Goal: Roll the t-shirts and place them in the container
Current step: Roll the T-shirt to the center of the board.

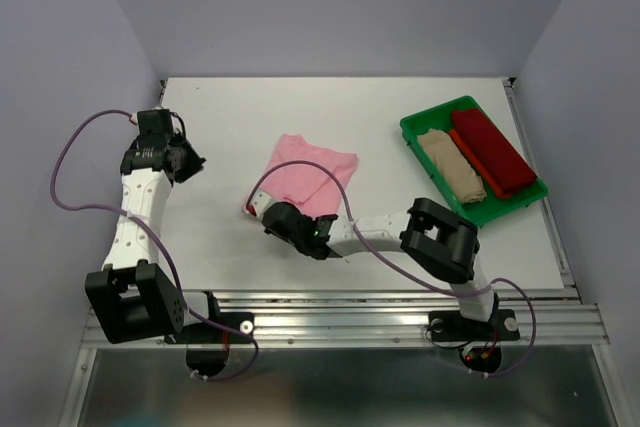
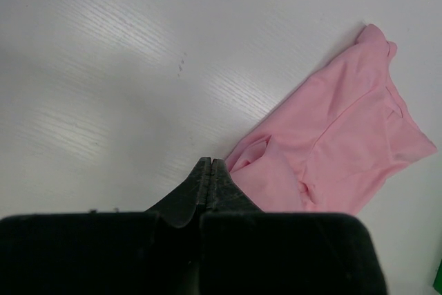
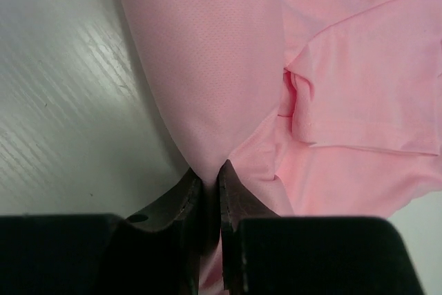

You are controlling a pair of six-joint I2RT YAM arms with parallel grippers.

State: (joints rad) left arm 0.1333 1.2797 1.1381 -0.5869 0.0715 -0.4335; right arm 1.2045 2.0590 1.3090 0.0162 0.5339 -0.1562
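**Grab on pink t-shirt [image 1: 312, 175]: right jaws clamped, left jaws idle**

Nearest you, the right jaws are clenched on the near-left edge of the pink t-shirt. The right wrist view shows a fold of cloth running down between the two fingers [image 3: 183, 202]. The grip sits low on the bench [image 1: 230, 127], at the shirt's edge rather than its middle. That is likely so you can lift the edge and turn it over to start the roll.

The shirt lies mid-bench, rumpled, with a sleeve bunched over the body. It is not flat, so expect an uneven roll unless you tension it first. The cloth is thin and will probably sag and drag rather than hold shape.

The left jaws are clenched on nothing, off to the shirt's left and well apart from it, above bare bench. My read is that they're parked clear so they don't snag the cloth. You may want them to pin the opposite edge.

Far right, the green tray [image 1: 408, 132] holds the beige t-shirt [image 1: 450, 165] and the dark red t-shirt [image 1: 492, 152]. Both are rolled and lie with an orange-red rolled cloth between them. Those two look done, which leaves the pink one.
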